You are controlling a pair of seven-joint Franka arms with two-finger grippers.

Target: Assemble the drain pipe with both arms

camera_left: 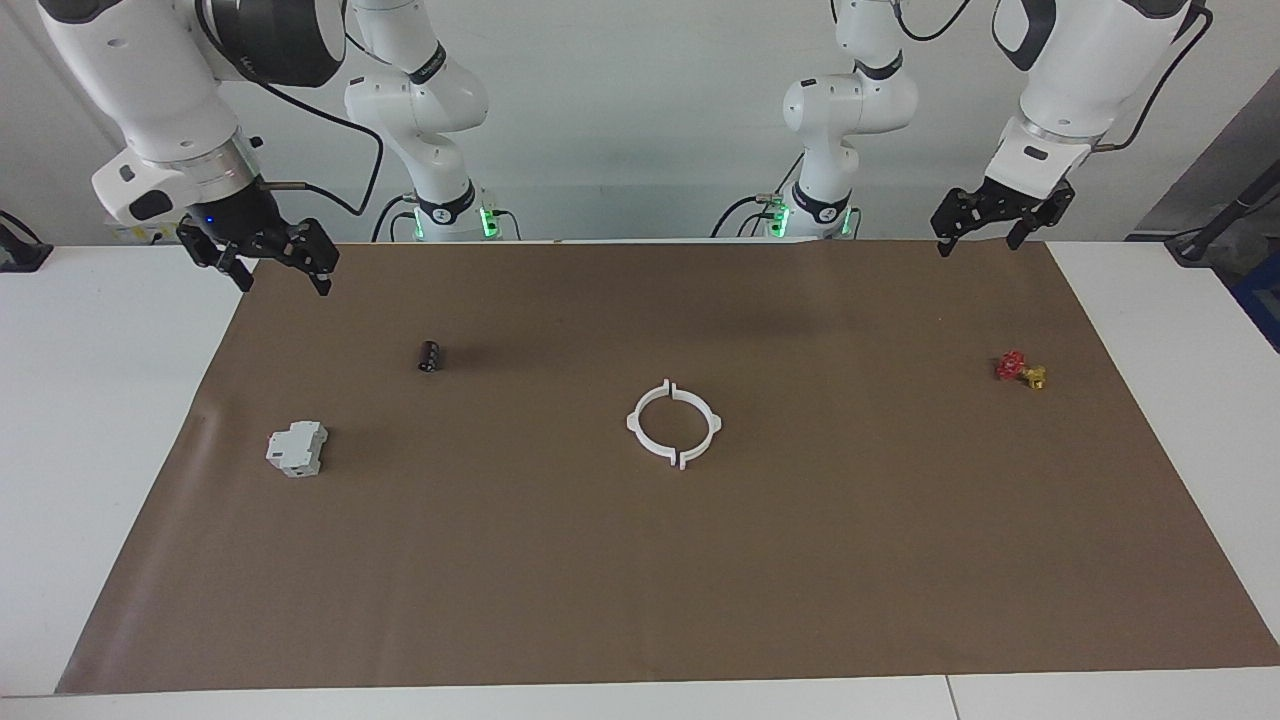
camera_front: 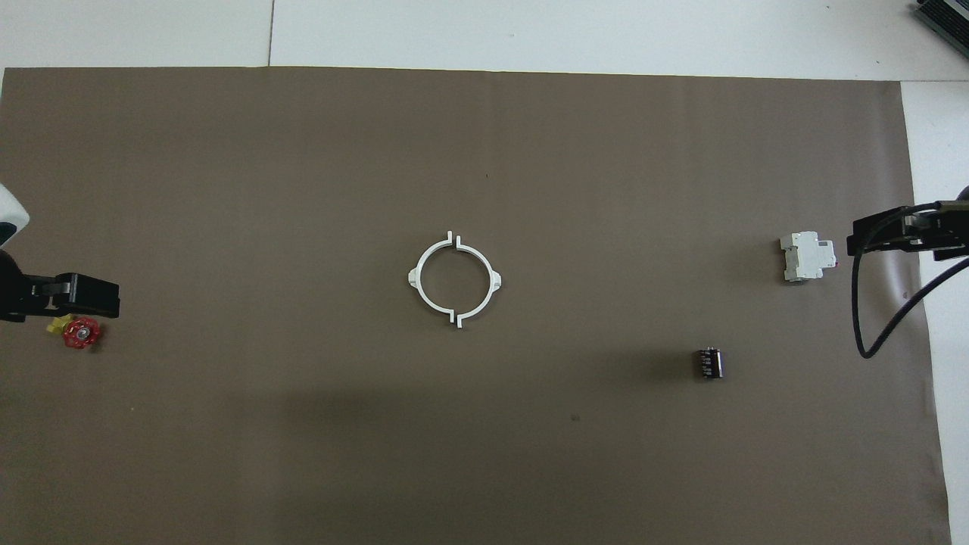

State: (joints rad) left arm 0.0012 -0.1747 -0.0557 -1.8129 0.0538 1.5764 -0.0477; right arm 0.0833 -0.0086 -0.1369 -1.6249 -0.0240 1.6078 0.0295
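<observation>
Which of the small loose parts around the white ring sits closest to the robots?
The black cylinder. In the facing view it lies highest on the brown mat, slightly above the red and yellow valve, while the grey-white block lies clearly lower.

The facing view looks from a high place across the table, toward the robots, so both arm bases stand at its top edge and the whole brown mat lies below them, seen from rather far. The overhead view looks steeply down from above the robots' own end and faces forward, so the mat fills almost all of it. The two views are turned half a circle to each other. Both show the white ring at the middle, the grey-white block and the red valve.
</observation>
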